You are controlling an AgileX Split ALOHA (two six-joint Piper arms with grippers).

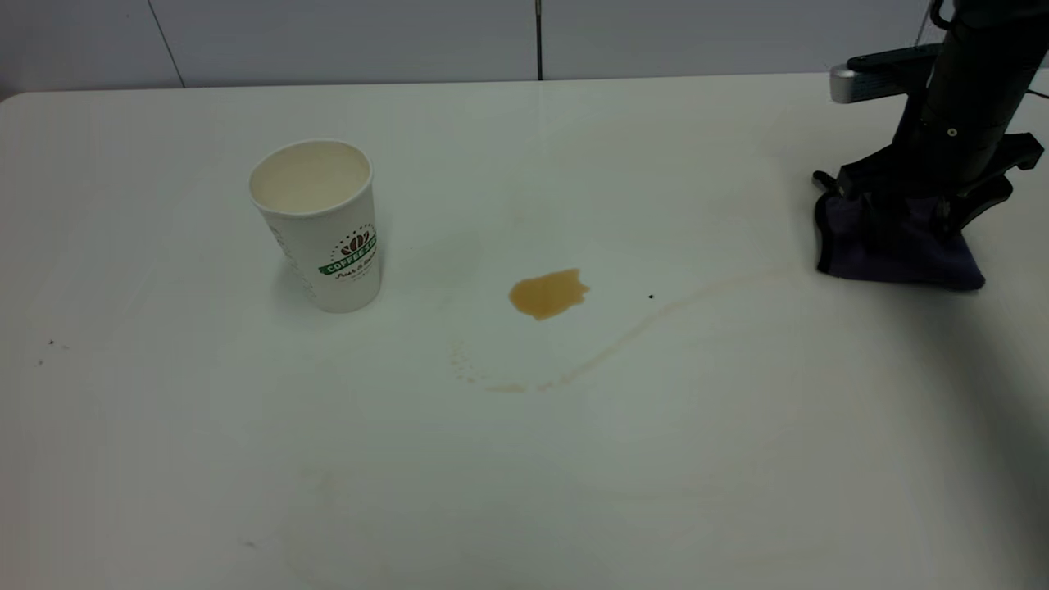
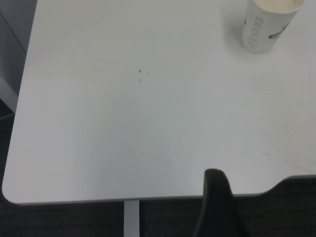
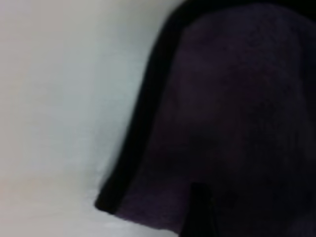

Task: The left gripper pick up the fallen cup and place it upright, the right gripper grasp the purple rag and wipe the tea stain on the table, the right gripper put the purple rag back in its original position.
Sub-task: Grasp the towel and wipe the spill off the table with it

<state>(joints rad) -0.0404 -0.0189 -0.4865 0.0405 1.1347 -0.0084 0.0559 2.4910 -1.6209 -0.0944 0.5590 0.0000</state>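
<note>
The cup (image 1: 320, 225) stands upright on the table (image 1: 524, 475), left of centre, mouth up, cream inside showing, green-and-brown logo facing the front right. Nothing is touching it. In the left wrist view the cup (image 2: 269, 22) sits far off near one edge of the frame, cut off at the rim, with bare tabletop (image 2: 148, 123) between it and the camera.

The left gripper (image 2: 215, 210) shows only in its own wrist view, as one dark pointed tip hanging over the table's near edge, well apart from the cup. Can't tell whether its pincer is apart or together; only that one tip is visible.

The tea stain (image 1: 547, 293) is an amber blotch near mid-table, right of the cup and apart from it. A thin pale brown trail (image 1: 623, 340) curves from below the blotch up toward the right. A few small dark specks dot the surface.

The right gripper (image 1: 922, 205) is down at the far right of the table, pressed onto the purple rag (image 1: 897, 250). Fingers are spread wide, straddling the top of the cloth, not pinched in yet. The rag lies bunched on the table beneath it, black edging showing along the left side. The right wrist view is filled by the rag (image 3: 232, 123), with white table (image 3: 59, 98) beside it and a dark fingertip (image 3: 197, 212) against the cloth.
</note>
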